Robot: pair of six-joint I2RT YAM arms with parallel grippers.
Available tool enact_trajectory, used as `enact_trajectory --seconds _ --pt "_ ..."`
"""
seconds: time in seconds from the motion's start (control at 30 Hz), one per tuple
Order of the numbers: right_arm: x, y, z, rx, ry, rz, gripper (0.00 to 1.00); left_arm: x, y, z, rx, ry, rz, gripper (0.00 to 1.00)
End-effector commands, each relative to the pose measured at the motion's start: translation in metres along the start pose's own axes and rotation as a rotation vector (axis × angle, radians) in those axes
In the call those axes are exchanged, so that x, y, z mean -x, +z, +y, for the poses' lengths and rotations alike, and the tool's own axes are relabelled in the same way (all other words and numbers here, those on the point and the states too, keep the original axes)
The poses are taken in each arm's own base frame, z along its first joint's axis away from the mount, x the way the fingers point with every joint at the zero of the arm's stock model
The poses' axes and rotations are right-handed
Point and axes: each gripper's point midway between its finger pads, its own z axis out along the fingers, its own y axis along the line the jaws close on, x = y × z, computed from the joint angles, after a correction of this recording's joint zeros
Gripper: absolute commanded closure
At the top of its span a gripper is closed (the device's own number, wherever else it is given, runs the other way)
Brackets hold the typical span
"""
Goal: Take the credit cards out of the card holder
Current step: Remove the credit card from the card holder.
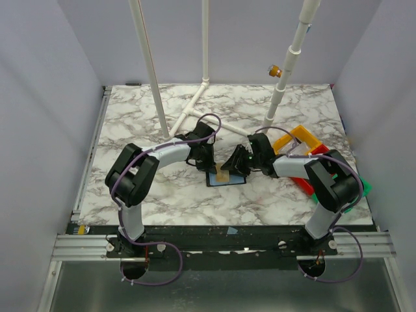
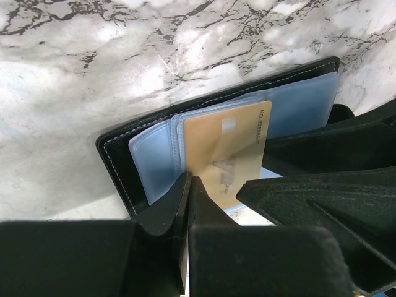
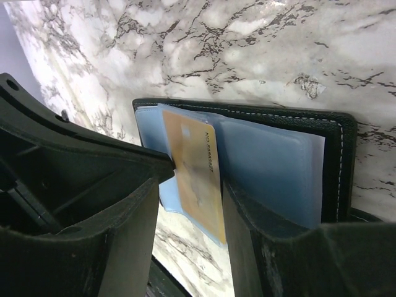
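Overhead, a marble-patterned counter [image 1: 149,117] carries two white and black arms that reach in from the near edge and meet at its middle. The left arm [image 1: 166,153] rises from its base, bends at the elbow and stretches rightward. The right arm [image 1: 292,166] mirrors it, bending leftward, with yellow, red and green bins [image 1: 305,140] just behind it. A white pipe frame [image 1: 195,107] stands at the back.

Between the two wrists the card holder [image 1: 237,181] lies open and flat on the counter, a black wallet with pale blue sleeves inside. A tan card [image 1: 223,175] sticks partway out of those sleeves, towards the near edge.

From the left wrist, the left fingers [image 2: 167,210] are pressed together, their tips touching, and the lower left corner of the tan card [image 2: 226,154] runs straight into the seam between them, so they appear clenched on that corner. The black rim of the card holder [image 2: 117,154] curves around the sleeves behind it.

From the right wrist, the right fingers [image 3: 93,198] are spread wide apart, one on each side of the tan card [image 3: 195,179]. The one on the right rests down on the blue sleeve of the card holder [image 3: 340,161]; the other touches the sleeve's near corner. Neither is squeezing the card.
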Motion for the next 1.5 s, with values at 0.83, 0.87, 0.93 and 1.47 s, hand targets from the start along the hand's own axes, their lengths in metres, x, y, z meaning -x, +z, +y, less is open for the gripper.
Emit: enact_trajectory --seconds 0.83,0.87,0.93,1.47 --pt "-0.006 -0.022 -0.021 0.177 0.114 0.02 0.64 -0.018 0.023 0.017 0.069 -0.038 0.076 1.0" --pt "-0.007 -0.022 -0.021 0.183 0.12 0.025 0.66 -0.018 0.023 0.017 0.069 -0.038 0.076 1.0" --pt "-0.009 -0.021 -0.02 0.199 0.118 0.03 0.69 -0.018 0.023 0.017 0.066 -0.037 0.075 1.0" --pt "-0.009 -0.013 -0.02 0.246 0.158 0.039 0.81 -0.019 0.024 0.017 0.065 -0.036 0.079 1.0"
